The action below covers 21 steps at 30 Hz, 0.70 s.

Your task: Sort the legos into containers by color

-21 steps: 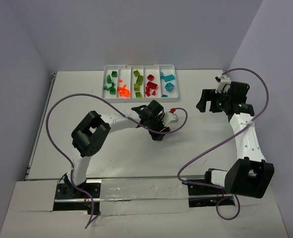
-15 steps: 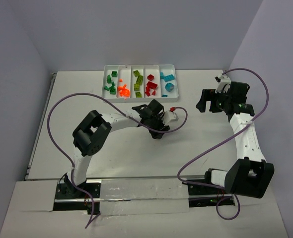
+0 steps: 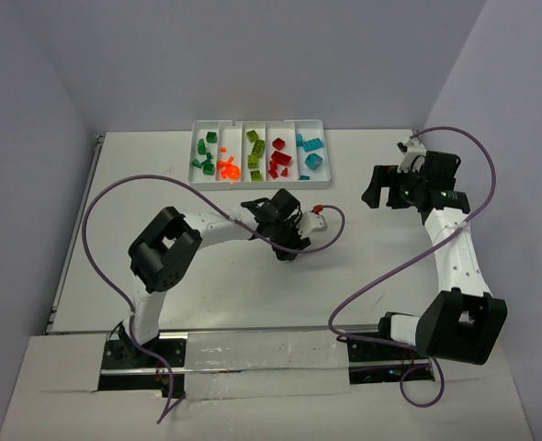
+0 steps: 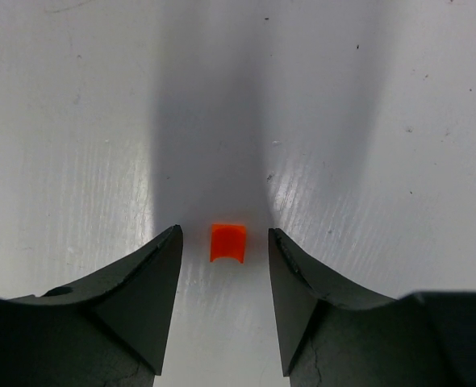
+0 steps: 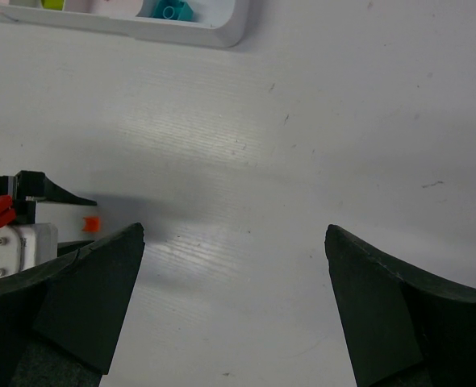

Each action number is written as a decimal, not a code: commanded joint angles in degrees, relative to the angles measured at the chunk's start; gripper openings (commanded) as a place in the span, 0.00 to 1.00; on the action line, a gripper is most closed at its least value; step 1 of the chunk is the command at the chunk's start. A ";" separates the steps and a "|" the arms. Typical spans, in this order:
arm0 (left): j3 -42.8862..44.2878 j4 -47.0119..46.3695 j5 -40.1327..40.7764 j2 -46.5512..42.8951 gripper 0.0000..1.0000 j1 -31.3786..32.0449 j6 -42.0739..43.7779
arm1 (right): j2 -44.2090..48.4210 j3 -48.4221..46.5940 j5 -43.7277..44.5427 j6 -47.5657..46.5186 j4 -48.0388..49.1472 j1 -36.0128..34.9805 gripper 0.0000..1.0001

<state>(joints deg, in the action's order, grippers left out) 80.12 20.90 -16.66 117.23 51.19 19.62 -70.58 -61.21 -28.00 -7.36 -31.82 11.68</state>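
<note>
Orange lego (image 4: 227,243) between parted left gripper (image 4: 224,234) jaws; untouched

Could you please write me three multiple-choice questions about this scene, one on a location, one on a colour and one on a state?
1. Where is the loose orange brick?
A. In a red compartment.
B. On the table, between the fingers of the left gripper.
C. Lifted in the air.

2. What colour fills the rightmost compartment of the tray in the top view?
A. Red.
B. Orange.
C. Teal blue.

3. How is the right gripper?
A. Open, empty.
B. Shut on a brick.
C. Shut, empty.

Answers:
1 B, the left wrist view shows it lying between the fingers, touching neither.
2 C, teal pieces lie by the right rim.
3 A, its jaws stand wide over bare table.
</note>
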 commanded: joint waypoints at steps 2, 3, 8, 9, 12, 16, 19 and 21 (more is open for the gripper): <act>-2.03 4.06 -1.27 -0.20 0.51 0.58 0.11 | -0.17 -3.04 -0.91 0.24 0.00 0.32 1.00; -2.07 4.02 -1.27 -0.16 0.49 0.58 0.15 | -0.17 -3.04 -0.91 0.24 0.00 0.32 1.00; -1.23 4.09 -1.27 0.68 0.32 0.58 0.35 | -0.35 -2.87 -1.07 0.33 0.17 0.27 1.00; -1.05 4.22 -1.27 0.87 0.29 0.58 0.41 | -0.35 -2.87 -1.01 0.33 0.17 0.27 1.00; -0.70 4.81 -1.53 0.81 0.21 0.58 0.71 | -0.26 -2.87 -0.91 0.18 0.14 0.27 1.00; -0.04 6.72 -1.72 -1.23 0.11 -0.13 0.93 | -0.34 -2.87 -1.09 0.20 0.09 0.31 1.00; 3.09 10.51 -3.58 -3.00 0.04 -3.52 -0.32 | -0.35 -2.75 -1.47 0.39 0.35 0.27 1.00; 6.84 13.81 -4.62 -4.46 0.01 -6.41 -1.26 | -0.35 -2.78 -1.62 0.59 0.61 0.27 1.00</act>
<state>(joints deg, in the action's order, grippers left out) 80.86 25.78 -18.65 116.71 49.83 19.94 -70.76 -61.60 -28.52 -7.31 -32.03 11.68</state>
